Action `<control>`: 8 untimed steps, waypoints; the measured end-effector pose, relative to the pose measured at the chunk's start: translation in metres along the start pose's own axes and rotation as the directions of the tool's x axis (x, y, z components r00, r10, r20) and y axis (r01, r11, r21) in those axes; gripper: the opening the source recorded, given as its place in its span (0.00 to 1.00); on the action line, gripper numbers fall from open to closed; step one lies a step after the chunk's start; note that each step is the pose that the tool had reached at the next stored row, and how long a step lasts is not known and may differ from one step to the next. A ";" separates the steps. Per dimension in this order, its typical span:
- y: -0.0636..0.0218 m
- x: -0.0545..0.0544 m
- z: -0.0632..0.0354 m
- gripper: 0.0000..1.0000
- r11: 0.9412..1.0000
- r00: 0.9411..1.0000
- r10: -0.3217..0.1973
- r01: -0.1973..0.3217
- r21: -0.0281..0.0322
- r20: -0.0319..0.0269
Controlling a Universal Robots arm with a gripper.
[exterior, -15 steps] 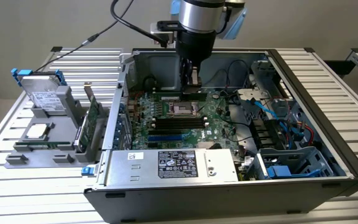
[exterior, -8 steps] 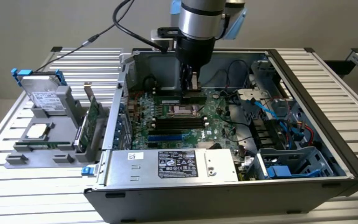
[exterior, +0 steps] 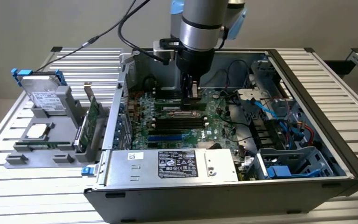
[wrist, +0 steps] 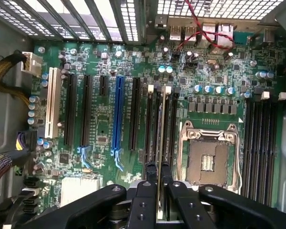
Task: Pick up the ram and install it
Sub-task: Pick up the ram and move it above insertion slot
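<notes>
1 claw (wrist: 158, 168), clamped on the ram | 1 ram (wrist: 161, 119), edge-on, chips hidden, one end hidden by claw | 1 board (wrist: 97, 129) under it

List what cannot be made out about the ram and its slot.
Wrist view: the ram is edge-on, so its chips and the slot under it are hidden.
Wrist view: the fingers cover its near end.
Exterior view: whether it is seated; the gripper blocks it.
</notes>
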State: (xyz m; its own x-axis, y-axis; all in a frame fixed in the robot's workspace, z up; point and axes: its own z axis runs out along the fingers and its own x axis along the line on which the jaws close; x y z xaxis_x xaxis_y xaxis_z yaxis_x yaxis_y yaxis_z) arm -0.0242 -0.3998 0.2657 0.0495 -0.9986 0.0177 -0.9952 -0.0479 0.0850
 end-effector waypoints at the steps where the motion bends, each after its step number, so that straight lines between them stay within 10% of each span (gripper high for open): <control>1: -0.0004 0.000 0.0016 0.14 1.000 1.000 0.000 0.000 0.000 0.000; 8: -0.0020 0.000 0.0076 0.14 1.000 1.000 0.000 0.000 -0.005 -0.002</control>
State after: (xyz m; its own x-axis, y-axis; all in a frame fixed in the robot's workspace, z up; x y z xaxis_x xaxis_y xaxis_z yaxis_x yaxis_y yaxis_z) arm -0.0228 -0.3997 0.2580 0.0496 -0.9986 0.0197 -0.9948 -0.0476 0.0902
